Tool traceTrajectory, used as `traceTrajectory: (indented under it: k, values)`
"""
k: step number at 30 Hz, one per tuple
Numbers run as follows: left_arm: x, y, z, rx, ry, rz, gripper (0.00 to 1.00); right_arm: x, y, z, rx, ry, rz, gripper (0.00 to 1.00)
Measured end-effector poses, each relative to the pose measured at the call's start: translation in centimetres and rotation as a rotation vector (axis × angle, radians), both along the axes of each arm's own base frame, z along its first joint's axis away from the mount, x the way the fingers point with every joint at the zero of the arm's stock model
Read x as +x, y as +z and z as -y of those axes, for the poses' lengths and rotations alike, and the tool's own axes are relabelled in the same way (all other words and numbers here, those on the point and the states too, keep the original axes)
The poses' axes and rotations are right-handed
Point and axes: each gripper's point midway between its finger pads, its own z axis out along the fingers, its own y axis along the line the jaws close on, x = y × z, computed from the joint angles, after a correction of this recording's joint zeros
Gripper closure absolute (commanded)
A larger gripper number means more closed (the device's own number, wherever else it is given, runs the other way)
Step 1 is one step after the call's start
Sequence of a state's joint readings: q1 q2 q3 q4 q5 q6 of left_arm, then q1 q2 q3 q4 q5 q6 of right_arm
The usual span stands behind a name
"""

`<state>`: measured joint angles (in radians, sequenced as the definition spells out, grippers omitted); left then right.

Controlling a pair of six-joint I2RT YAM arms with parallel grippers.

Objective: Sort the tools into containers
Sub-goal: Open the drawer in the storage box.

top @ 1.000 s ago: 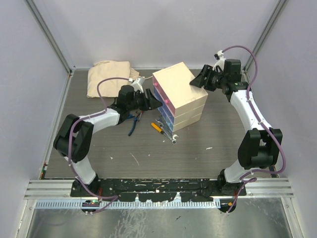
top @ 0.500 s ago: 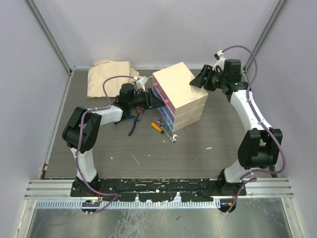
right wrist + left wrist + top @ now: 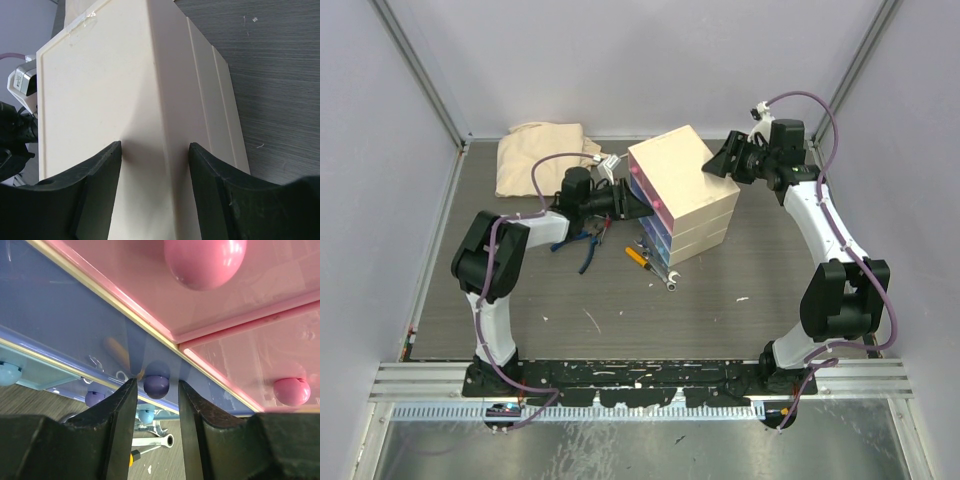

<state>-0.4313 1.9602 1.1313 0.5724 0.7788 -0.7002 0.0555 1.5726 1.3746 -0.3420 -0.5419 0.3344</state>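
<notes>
The cream chest (image 3: 682, 185) stands mid-table with pink, blue and light-blue drawers facing left. My left gripper (image 3: 638, 207) is at its front face, open, with a fingertip on each side of a dark-blue drawer knob (image 3: 156, 388) and a small gap on both sides (image 3: 156, 381). Pink knobs (image 3: 205, 260) sit above it. My right gripper (image 3: 717, 166) is open against the chest's back right top edge (image 3: 155, 150), its fingers (image 3: 100, 175) straddling that edge. Blue-handled pliers (image 3: 590, 246), an orange-handled screwdriver (image 3: 636, 256) and silver spanners (image 3: 660, 272) lie on the table in front of the drawers.
A folded beige cloth (image 3: 540, 157) lies at the back left. A spanner (image 3: 150, 441) shows below my left fingers. Grey walls with metal posts close in the table on three sides.
My left arm has swung its elbow to the right and pushed the gripper up to the drawer front, around the blue knob. The right arm and the chest have not moved.
</notes>
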Motion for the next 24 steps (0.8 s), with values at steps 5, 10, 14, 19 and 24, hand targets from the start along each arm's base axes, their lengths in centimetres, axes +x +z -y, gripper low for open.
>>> traceTrajectory:
  k: [5,10,14,19,24]
  values:
    - [-0.14,0.14,0.14,-0.015,-0.015,-0.009,0.65,0.02,-0.02,-0.03,-0.008,-0.003,0.001,0.39]
    - [-0.07,0.09,0.16,-0.017,-0.020,-0.015,0.79,0.03,-0.04,-0.06,-0.016,-0.006,0.001,0.39]
    - [0.03,-0.09,0.02,-0.017,-0.017,-0.023,0.84,0.08,-0.07,-0.07,-0.025,-0.009,0.003,0.39]
    - [0.10,-0.11,-0.12,-0.017,-0.015,-0.024,0.86,0.15,-0.06,-0.04,-0.038,-0.015,0.006,0.39]
    - [0.23,-0.26,-0.67,-0.020,-0.004,-0.018,0.89,0.24,0.01,-0.05,-0.049,-0.022,0.010,0.39]
